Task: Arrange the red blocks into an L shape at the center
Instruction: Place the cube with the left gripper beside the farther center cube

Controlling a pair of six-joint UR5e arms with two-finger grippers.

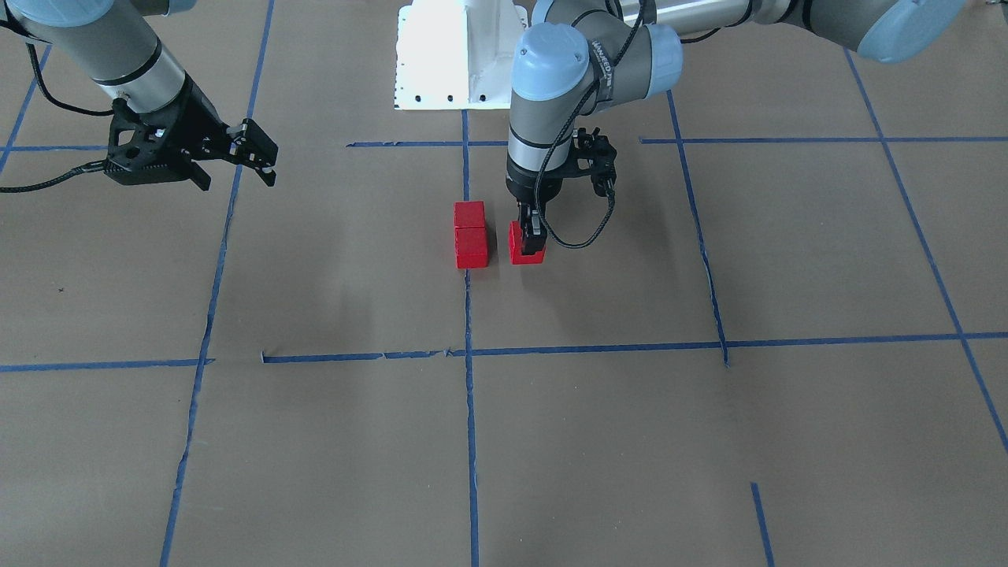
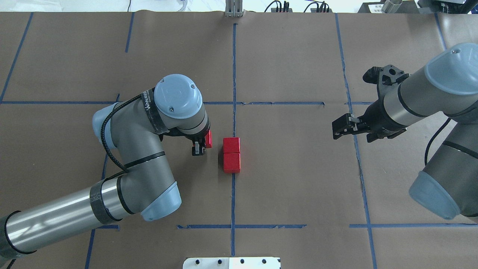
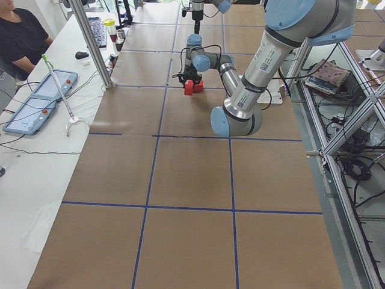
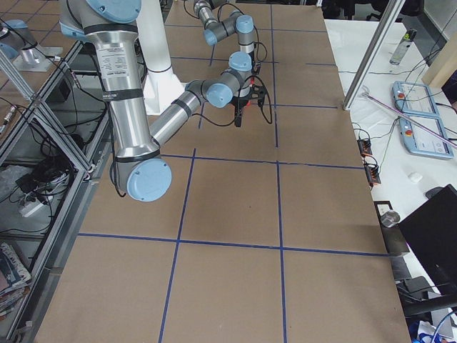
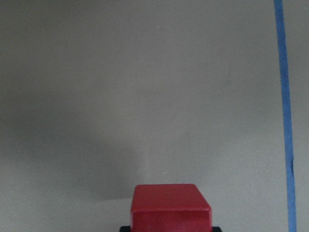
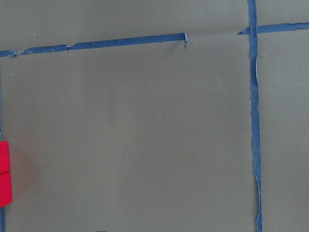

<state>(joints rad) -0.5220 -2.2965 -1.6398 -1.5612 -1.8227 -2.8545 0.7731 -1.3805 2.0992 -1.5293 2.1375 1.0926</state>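
Two red blocks (image 1: pixel 471 234) lie touching end to end on the central blue tape line (image 1: pixel 470 315), shown in the overhead view (image 2: pixel 232 154) and at the left edge of the right wrist view (image 6: pixel 4 176). My left gripper (image 1: pixel 528 242) points straight down and is shut on the third red block (image 1: pixel 520 253), just beside the pair with a small gap. That block also shows in the overhead view (image 2: pixel 208 138) and the left wrist view (image 5: pixel 170 208), low over the paper. My right gripper (image 1: pixel 256 153) hovers open and empty far to the side (image 2: pixel 340 127).
The robot's white base plate (image 1: pixel 457 55) sits at the robot's edge of the table. Blue tape lines (image 2: pixel 261 103) grid the brown paper. An operator and control tablets (image 3: pixel 36 102) are beyond the far table edge.
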